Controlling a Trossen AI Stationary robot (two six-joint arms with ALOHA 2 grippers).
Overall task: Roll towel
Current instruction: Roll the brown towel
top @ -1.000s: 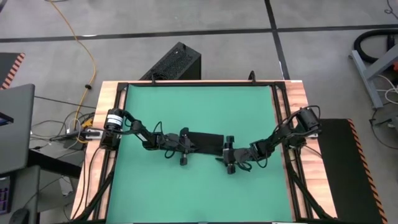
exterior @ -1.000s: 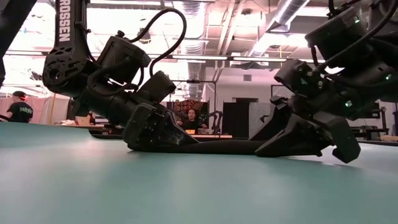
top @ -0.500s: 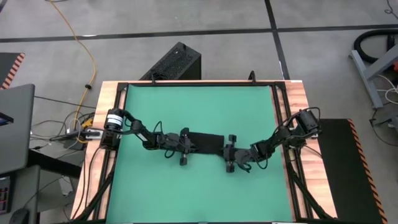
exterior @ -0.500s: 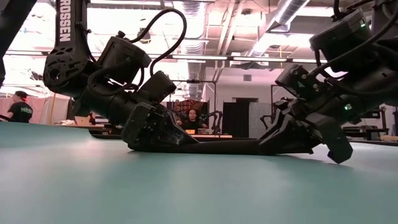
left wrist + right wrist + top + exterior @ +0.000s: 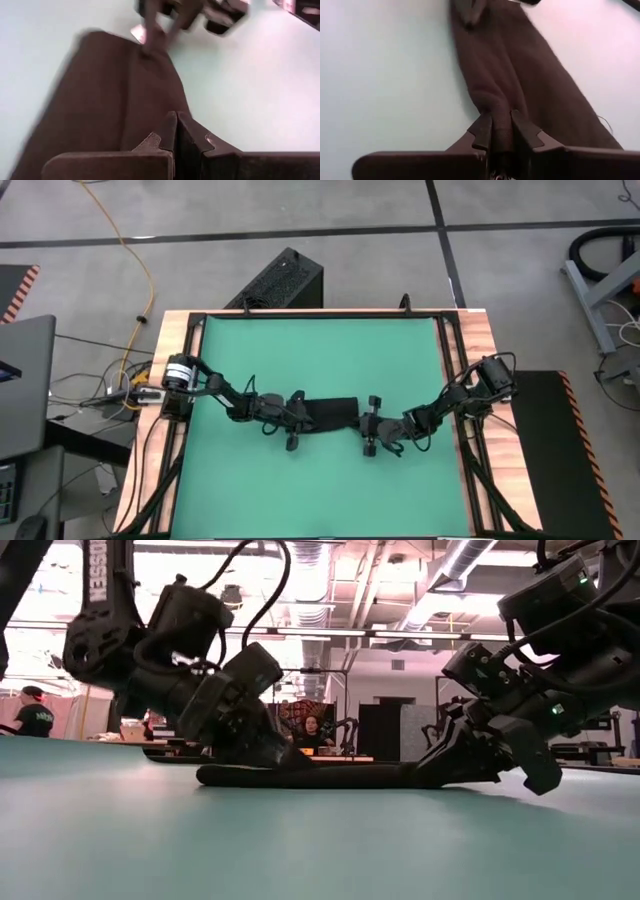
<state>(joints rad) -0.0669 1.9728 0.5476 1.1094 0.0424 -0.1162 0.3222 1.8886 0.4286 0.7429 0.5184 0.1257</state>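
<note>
Black towel lengthwise between grippers

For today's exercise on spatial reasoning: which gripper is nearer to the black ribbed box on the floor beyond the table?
Left. The left gripper sits at the towel's left end, roughly below the box. The right gripper pinches the towel's other end, farther to the right.

A table with a green mat on top, edged on the left and right by wooden strips and black rails. One thing lies on it: the towel, a dark, narrow folded strip stretched left to right near the middle, resting flat on the green surface.
</note>
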